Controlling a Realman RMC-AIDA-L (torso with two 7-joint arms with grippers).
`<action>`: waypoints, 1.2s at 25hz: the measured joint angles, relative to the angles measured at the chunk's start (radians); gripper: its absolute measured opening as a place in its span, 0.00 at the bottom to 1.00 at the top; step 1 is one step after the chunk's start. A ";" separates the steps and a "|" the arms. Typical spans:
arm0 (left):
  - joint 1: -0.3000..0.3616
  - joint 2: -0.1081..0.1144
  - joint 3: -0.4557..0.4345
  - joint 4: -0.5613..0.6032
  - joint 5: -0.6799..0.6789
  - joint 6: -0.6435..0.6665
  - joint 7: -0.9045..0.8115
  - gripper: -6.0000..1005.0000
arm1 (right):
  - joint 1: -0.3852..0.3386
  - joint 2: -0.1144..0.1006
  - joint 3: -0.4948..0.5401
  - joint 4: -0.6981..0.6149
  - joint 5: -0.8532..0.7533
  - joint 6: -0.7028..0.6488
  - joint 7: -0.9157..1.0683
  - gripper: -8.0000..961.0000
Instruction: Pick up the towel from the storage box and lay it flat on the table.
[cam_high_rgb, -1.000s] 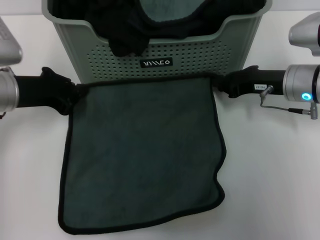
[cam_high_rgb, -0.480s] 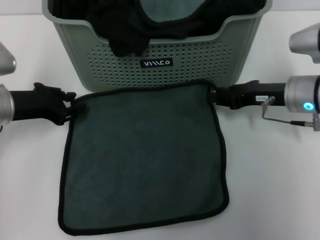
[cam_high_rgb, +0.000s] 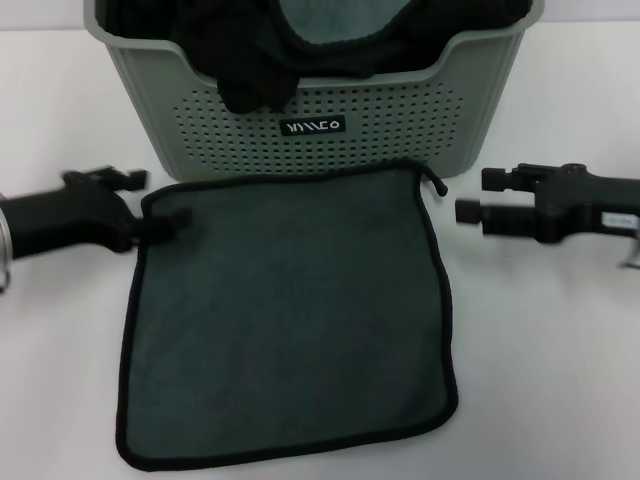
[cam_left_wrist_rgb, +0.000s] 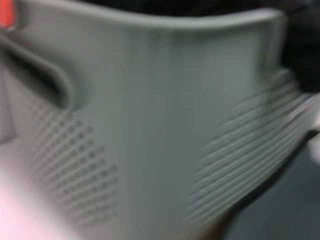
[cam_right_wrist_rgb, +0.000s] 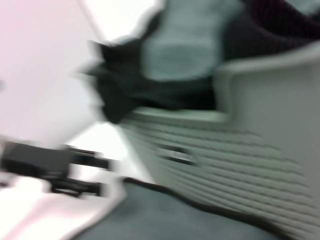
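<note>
While the towel (cam_high_rgb: 285, 315) is lying spread on the table (cam_high_rgb: 545, 350) just in front of the storage box (cam_high_rgb: 310, 120), its far left corner is lying loose between the opening fingers of the left gripper (cam_high_rgb: 150, 228). The right gripper (cam_high_rgb: 472, 195) is being moved away from the far right corner, apart from it, with its fingers open. A risk is being judged here: if the left arm is being pulled away before that corner is clear of the fingers, the cloth could be dragged and wrinkled.
</note>
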 joint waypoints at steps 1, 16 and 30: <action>0.007 0.001 -0.001 -0.016 -0.050 0.053 0.037 0.66 | 0.000 0.003 0.035 -0.001 0.006 0.096 -0.044 0.66; 0.033 0.014 -0.006 -0.168 -0.388 0.750 0.426 0.78 | -0.003 0.005 -0.059 -0.115 0.054 0.452 -0.424 0.91; 0.049 0.033 -0.006 -0.201 -0.429 0.772 0.456 0.77 | -0.039 0.001 -0.072 -0.142 0.095 0.453 -0.501 0.91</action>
